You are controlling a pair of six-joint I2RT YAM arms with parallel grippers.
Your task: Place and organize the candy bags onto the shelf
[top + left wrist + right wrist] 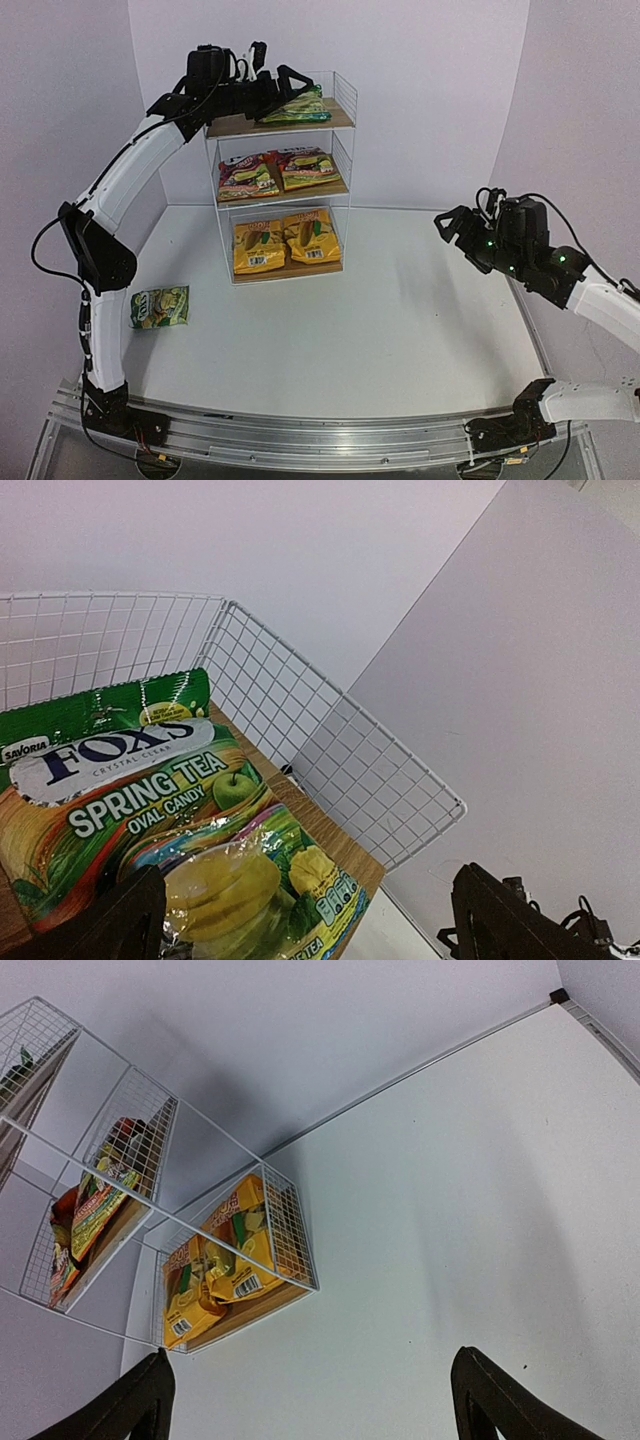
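Candy bags are mostly sitting on the shelf (pixel 232 126), with one lying off it. At far left of the top view, the loose green bag (pixel 158 307) is lying flat on the white table (pixel 380 330), well apart from the rack and near the left arm (pixel 130 175). Moving right, that arm is arching up to the top tier. The left gripper (pixel 290 90) is hovering over the top board with jaws spread wide, released and grasping nothing. The shelved green bag (pixel 302 108) is lying on the right part of the top board under those jaws. In the left wrist view it is lying face up, FOX'S Spring Tea lettering showing, between the two dark fingertips (pixel 120 920); contact cannot be told. The middle tier is carrying the left red bag (pixel 247 176) and the right red bag (pixel 308 168), side by side and touching. The bottom tier is carrying the left yellow bag (pixel 259 247) and the right yellow bag (pixel 311 238), also side by side and leaning back. At far right, the right gripper (pixel 455 232) is hanging above the table edge, well apart from the shelf, jaws spread and empty. Its wrist view is showing only bare table between the fingers.
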